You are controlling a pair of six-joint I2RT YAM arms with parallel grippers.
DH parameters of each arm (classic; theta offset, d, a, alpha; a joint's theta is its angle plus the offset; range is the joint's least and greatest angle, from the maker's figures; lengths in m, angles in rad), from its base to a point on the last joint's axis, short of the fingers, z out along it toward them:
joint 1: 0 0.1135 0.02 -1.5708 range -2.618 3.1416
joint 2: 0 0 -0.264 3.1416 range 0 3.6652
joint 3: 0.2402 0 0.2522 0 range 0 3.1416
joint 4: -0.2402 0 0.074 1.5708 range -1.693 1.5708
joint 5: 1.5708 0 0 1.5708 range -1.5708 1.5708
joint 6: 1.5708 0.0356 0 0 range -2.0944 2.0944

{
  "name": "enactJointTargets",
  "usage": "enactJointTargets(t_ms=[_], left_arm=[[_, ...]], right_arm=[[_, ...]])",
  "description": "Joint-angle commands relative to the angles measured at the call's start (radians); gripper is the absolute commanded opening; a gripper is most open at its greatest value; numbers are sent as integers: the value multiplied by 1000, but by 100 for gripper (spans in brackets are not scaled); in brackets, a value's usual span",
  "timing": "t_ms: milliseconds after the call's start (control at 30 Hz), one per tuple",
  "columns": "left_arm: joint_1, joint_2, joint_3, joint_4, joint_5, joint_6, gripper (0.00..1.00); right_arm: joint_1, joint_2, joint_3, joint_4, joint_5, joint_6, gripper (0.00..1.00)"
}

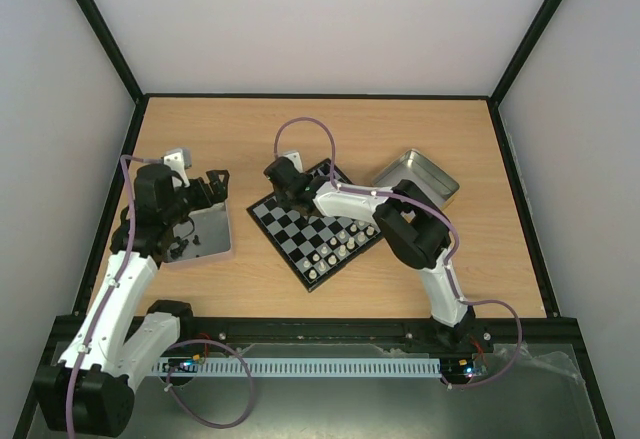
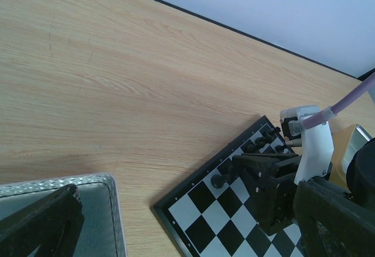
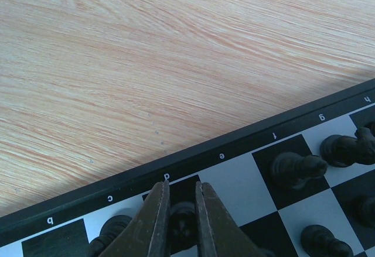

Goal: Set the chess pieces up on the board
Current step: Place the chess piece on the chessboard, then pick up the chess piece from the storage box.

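Chess pieces (image 1: 335, 249), miniature, in two sets, standing on a small chessboard (image 1: 290, 227) that lies cornerwise on a pale wood-grain table (image 1: 330, 129). The enclosure has plain whitish walls (image 1: 330, 19) and black frame posts (image 1: 100, 29). Board: black and grey-white checks with a thin black border (image 3: 193, 163), lettered b to h in the right wrist view. White pieces stand in rows along the board's near-right edge, well apart from the right gripper (image 3: 182, 188). Black pieces (image 3: 296, 168) occupy the far edge, several just right of those jaws and a further black chessman (image 3: 114, 229) just left of them. Right jaws: drawn nearly together, clasping a black piece (image 3: 183, 225) from either side over the dark square by the letter d. Left gripper (image 1: 207, 197): jaws spread wide, poised above a shallow metal tin (image 1: 215, 239) that sits left of the board. Second metal tin (image 1: 418, 177): well to the right of the right jaws, on the table beyond the board's right corner.
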Motion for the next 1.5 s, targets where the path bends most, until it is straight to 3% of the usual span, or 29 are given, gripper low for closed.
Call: enactJointTargets(t_ms=[0, 167, 633, 933, 1233, 1467], left_arm=[[5, 8, -7, -12, 15, -3, 99], [5, 8, -7, -18, 15, -5, 99], [5, 32, 13, -58, 10, -50, 99], [41, 91, 30, -289, -144, -182, 99], [225, 161, -30, -378, -234, -300, 62], [254, 280, -28, -381, -259, -324, 53]], right_arm=[[-4, 26, 16, 12, 12, 6, 11], [-4, 22, 14, 19, 1, 15, 13], [-13, -140, -8, 7, 40, 79, 33], [-24, -328, -153, 16, -29, 159, 36], [-23, -453, -410, 159, -224, 308, 30], [-23, -499, -491, 201, -220, 296, 29]])
